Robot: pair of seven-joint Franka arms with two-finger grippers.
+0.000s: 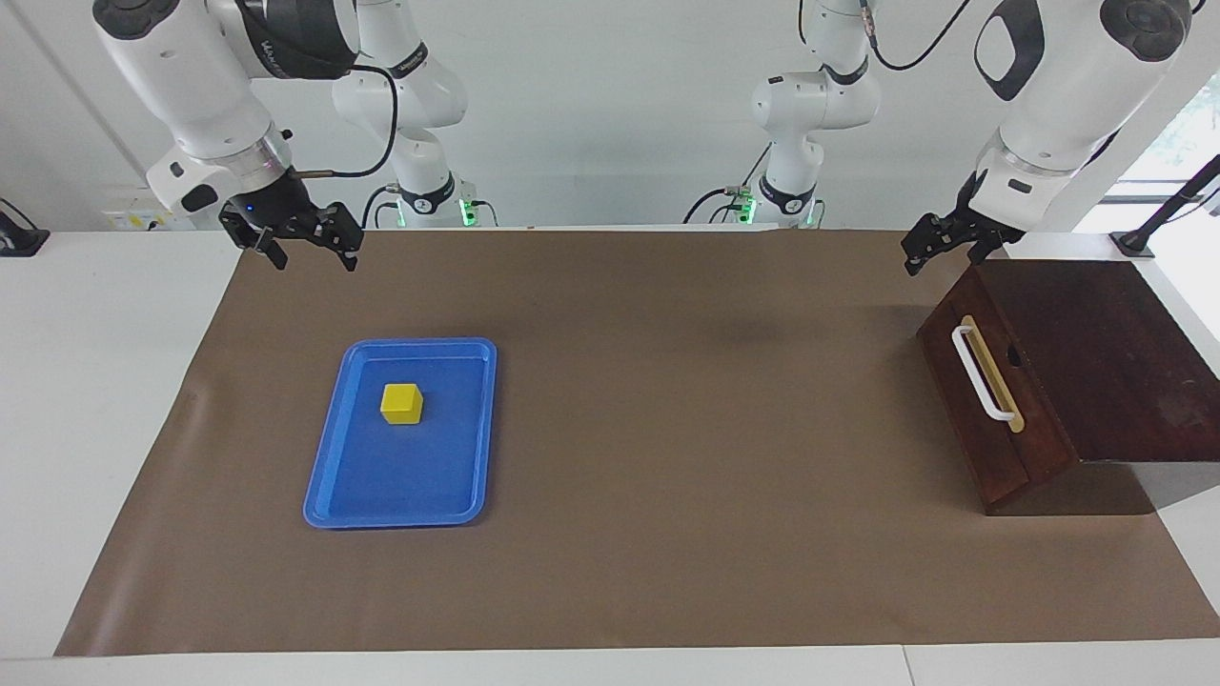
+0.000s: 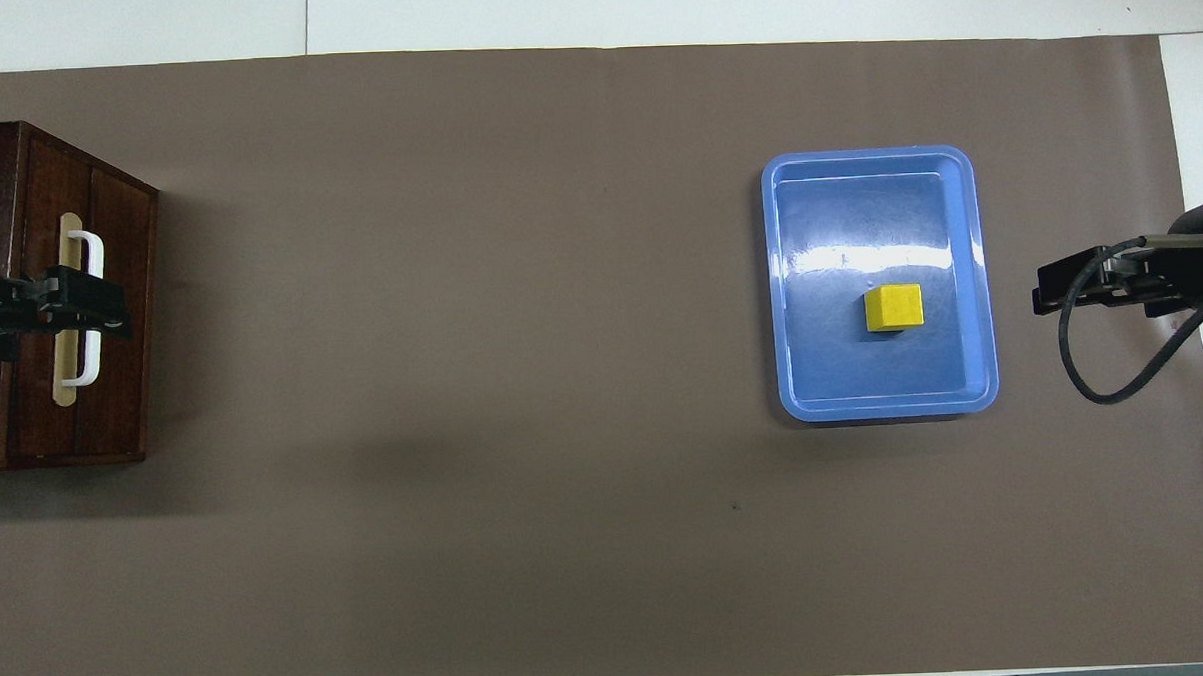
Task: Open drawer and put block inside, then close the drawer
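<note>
The drawer (image 1: 982, 381) is shut tight in its dark wooden box (image 1: 1096, 362), at the left arm's end of the surface (image 1: 667, 429). Its white bar handle (image 1: 980, 373) sits on a tan strip across the front. The left gripper (image 1: 939, 250) hangs in the air just above the middle of the box's front. Its fingers are spread wide and it holds nothing. The handle is a little way down from it.

The right gripper (image 1: 303, 238) is up over the brown mat at the right arm's end. It is wide open too, and empty. The yellow block (image 1: 402, 403) is well below and out from that gripper, inside a blue plastic tray (image 1: 329, 476). The block sits flat on the tray floor, in the part of the tray nearer the robots, not touching any wall.

Nothing has been done yet, so I think opening the drawer comes first.

The block looks small, hard and light. It could be wood or plastic, I can't tell from here. Its flat sides should be easy to pinch from above, one finger on each of two sides. The tray looks shiny, so the block may slide if it gets bumped.

The drawer looks stiff and heavier. The best place to grab is the middle of the white bar, then pull straight out. The box might slide along the mat if the drawer sticks.
</note>
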